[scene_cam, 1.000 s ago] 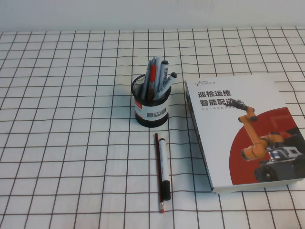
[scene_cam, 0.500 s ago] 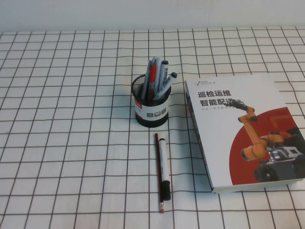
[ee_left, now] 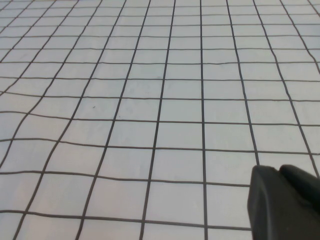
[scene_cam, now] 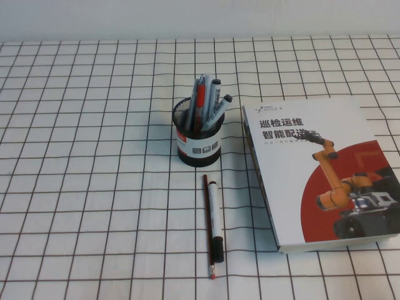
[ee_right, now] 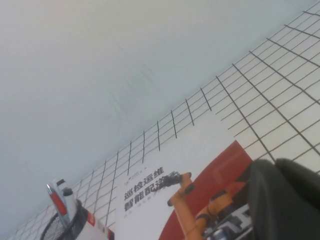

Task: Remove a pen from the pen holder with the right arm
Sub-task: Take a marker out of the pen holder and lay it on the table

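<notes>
While neither arm shows in the high view, the two wrist views place both grippers. Right gripper (ee_right: 276,167): fingers together, holding nothing, raised just short of the book (scene_cam: 312,169) and looking across its cover toward the pen holder (scene_cam: 199,140). Left gripper (ee_left: 281,172): fingers likewise pressed together, empty, above bare checked cloth (scene_cam: 94,187), apart from every object.

The pen holder, a black mesh cup, stands upright near the middle of the table, just left of the book. Several pens (scene_cam: 205,100) lean in it, their caps fanned above the rim. A loose pen (scene_cam: 214,219) and a pencil (scene_cam: 207,228) lie side by side on the cloth on the near side of the holder; these are not the target.

Step in hand, as judged: the approach, with no pen yet drawn. To do it well, the right gripper should spread its fingers before it arrives. It should come down over the pen that stands highest and most apart from its neighbours, then close on the cap end well above the rim. Lifting along the pen's own lean, rather than straight up, should keep the light holder from tipping or dragging. The book's corner beside the holder should be cleared on the way across.
</notes>
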Available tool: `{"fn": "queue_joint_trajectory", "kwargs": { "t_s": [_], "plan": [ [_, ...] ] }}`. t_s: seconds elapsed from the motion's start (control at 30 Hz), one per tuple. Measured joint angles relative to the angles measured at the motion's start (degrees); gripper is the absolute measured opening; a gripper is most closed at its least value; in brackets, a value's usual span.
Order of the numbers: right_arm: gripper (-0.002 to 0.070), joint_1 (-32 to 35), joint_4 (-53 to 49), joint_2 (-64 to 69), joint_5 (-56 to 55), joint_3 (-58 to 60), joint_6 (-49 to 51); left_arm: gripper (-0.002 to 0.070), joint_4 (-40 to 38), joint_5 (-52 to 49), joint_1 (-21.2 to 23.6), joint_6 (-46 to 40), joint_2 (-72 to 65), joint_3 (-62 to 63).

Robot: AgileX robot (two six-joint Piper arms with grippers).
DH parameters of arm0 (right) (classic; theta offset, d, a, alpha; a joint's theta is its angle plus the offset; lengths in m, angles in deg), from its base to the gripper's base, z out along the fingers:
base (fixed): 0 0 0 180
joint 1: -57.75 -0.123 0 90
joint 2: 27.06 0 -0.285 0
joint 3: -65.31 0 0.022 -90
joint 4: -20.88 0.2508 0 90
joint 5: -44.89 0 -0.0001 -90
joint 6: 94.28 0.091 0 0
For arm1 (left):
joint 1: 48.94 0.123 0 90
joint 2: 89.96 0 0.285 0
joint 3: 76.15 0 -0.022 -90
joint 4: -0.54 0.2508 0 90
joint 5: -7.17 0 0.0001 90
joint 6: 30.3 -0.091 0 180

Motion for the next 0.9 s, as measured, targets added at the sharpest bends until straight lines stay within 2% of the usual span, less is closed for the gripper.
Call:
{"fn": "queue_joint_trajectory", "kwargs": {
  "t_s": [0.23,0.47,0.77,0.9],
  "plan": [
    [-0.0016,0.0,5.96,0.0,-0.58,0.0,0.0,-0.0003,0.0,0.0,0.0,0.0,0.0,0.0],
    [-0.0016,0.0,7.46,2.06,6.29,-5.16,0.0,-0.0004,0.0,0.0,0.0,0.0,0.0,0.0],
    [-0.0016,0.0,6.65,23.32,21.86,-24.19,-9.49,-0.0003,0.0,0.0,0.0,0.0,0.0,0.0],
    [-0.0016,0.0,6.04,33.61,25.52,-30.77,-13.68,-0.0003,0.0,0.0,0.0,0.0,0.0,0.0]
  ]
}}
